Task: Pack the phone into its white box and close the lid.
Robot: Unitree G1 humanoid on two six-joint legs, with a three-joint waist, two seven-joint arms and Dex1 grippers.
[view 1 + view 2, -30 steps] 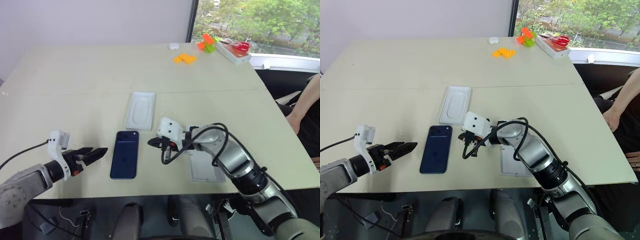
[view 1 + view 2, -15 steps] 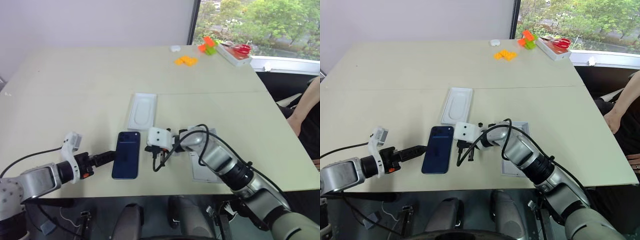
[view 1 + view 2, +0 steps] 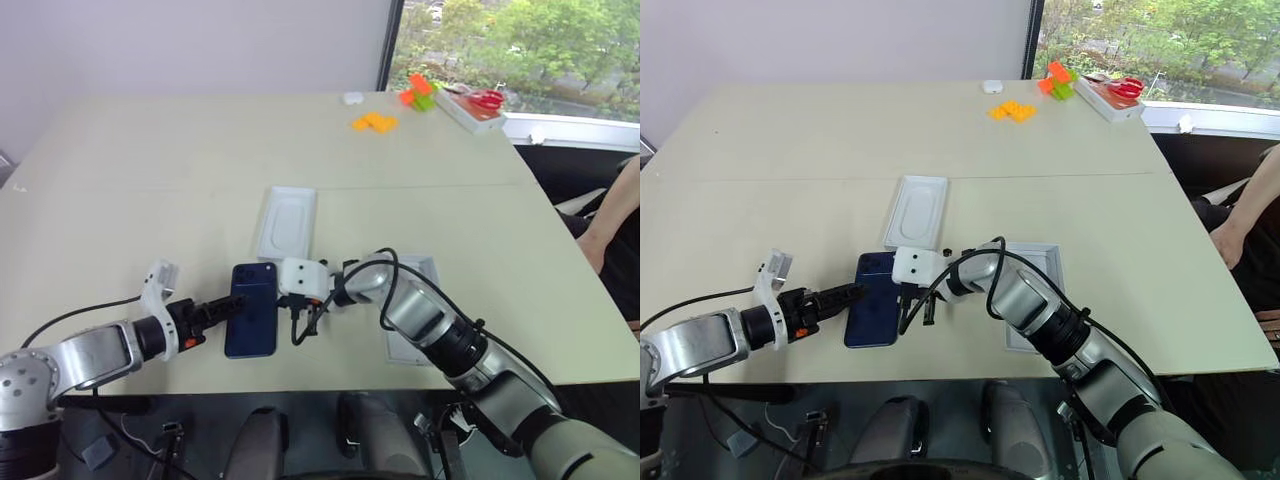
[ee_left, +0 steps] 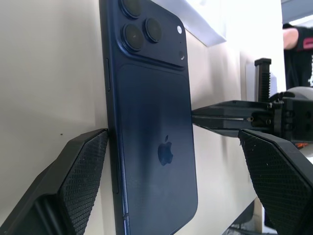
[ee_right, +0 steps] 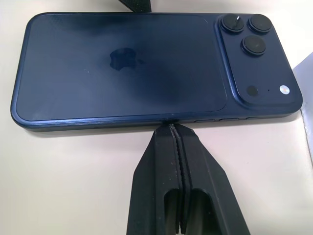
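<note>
lying flat on the desk [image 3: 120, 180], back up, the phone [image 3: 252, 309] is flanked by both arms, with the white box [image 3: 414, 320] well apart on the right. the left fingers [image 4: 80, 166] are spread wide across its width; the right fingers [image 5: 177, 161] are pressed together, tips at its long edge. if the left fingers are closed carelessly, the phone could be skidded or pinched against those tips. the straddle is made plain in the left wrist view, the edge contact in the right wrist view.
</note>
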